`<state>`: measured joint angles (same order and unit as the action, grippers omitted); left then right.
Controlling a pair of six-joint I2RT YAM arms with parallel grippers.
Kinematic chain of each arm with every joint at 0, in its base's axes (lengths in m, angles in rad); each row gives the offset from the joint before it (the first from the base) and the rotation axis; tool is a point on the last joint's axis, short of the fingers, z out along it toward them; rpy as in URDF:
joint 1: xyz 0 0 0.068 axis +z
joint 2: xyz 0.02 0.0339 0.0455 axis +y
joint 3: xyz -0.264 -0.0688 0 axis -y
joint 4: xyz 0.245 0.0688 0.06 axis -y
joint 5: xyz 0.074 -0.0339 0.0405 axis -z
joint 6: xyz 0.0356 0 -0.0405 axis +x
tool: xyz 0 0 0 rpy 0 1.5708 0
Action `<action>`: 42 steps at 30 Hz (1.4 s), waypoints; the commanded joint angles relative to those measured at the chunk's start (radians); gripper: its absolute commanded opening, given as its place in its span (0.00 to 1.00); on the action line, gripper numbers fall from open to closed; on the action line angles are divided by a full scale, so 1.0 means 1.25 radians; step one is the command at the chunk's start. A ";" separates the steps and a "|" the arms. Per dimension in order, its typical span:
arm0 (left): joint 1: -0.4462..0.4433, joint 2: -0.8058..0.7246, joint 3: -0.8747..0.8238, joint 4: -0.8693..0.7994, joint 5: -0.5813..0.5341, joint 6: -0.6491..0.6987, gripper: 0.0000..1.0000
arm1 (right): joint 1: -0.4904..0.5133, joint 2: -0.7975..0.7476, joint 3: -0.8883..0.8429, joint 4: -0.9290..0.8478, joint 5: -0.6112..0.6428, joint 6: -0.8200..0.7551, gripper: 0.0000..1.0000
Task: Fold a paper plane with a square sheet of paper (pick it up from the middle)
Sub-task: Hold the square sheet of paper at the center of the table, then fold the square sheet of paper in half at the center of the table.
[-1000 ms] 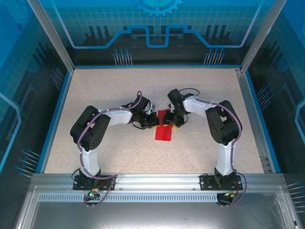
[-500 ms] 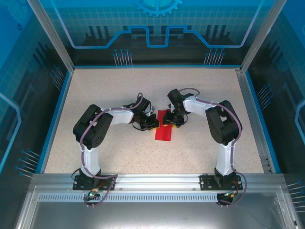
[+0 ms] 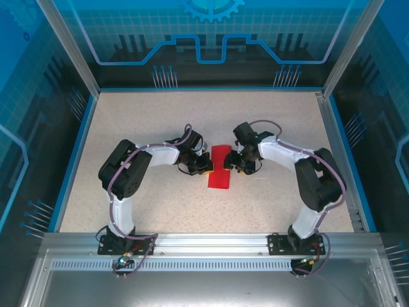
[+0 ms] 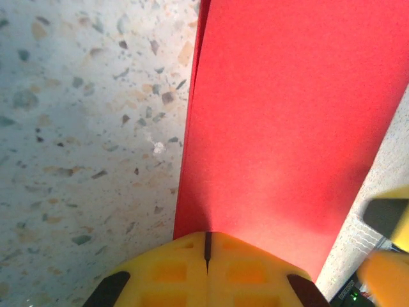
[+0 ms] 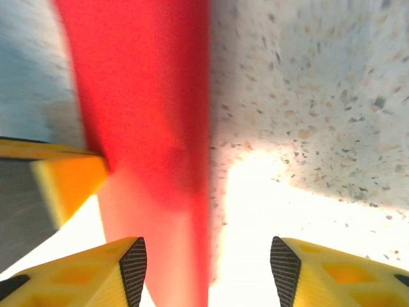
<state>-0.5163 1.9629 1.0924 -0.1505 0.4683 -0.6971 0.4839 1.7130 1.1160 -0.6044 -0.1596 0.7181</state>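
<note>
The red sheet of paper lies on the speckled table, folded into a narrow strip that runs near to far. My left gripper is shut, its yellow tips resting on the strip's left edge; whether paper sits between them I cannot tell. The red paper spreads ahead of those tips. My right gripper stands open just right of the strip. In the right wrist view the paper runs past the left finger, and the open gripper spans its right edge and bare table.
The speckled tabletop is ringed by a blue rim and clear panels. The left gripper's yellow finger shows beside the strip in the right wrist view. A blurred yellow finger of the right gripper appears in the left wrist view.
My right gripper has opened and drawn off the paper to the right, its elbow swinging outward. The left gripper stays shut at the strip's left edge.
</note>
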 commanded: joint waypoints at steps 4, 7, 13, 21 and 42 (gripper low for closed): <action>-0.005 0.066 -0.028 -0.088 -0.071 0.008 0.04 | 0.035 -0.049 -0.005 0.083 -0.056 -0.005 0.50; -0.005 0.067 -0.032 -0.090 -0.076 0.003 0.03 | 0.057 -0.011 0.017 0.107 -0.054 0.005 0.37; -0.004 0.072 -0.027 -0.094 -0.078 -0.002 0.02 | 0.062 0.051 0.025 0.153 -0.059 0.029 0.19; -0.007 0.073 -0.028 -0.102 -0.082 -0.017 0.01 | 0.066 0.105 0.035 0.148 -0.074 0.015 0.16; -0.010 0.100 -0.031 -0.129 -0.122 -0.069 0.00 | -0.037 0.090 -0.134 0.224 -0.078 -0.055 0.16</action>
<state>-0.5175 1.9778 1.1091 -0.1631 0.4686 -0.7551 0.4786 1.8370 1.0012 -0.2852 -0.3058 0.6865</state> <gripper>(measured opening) 0.050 0.154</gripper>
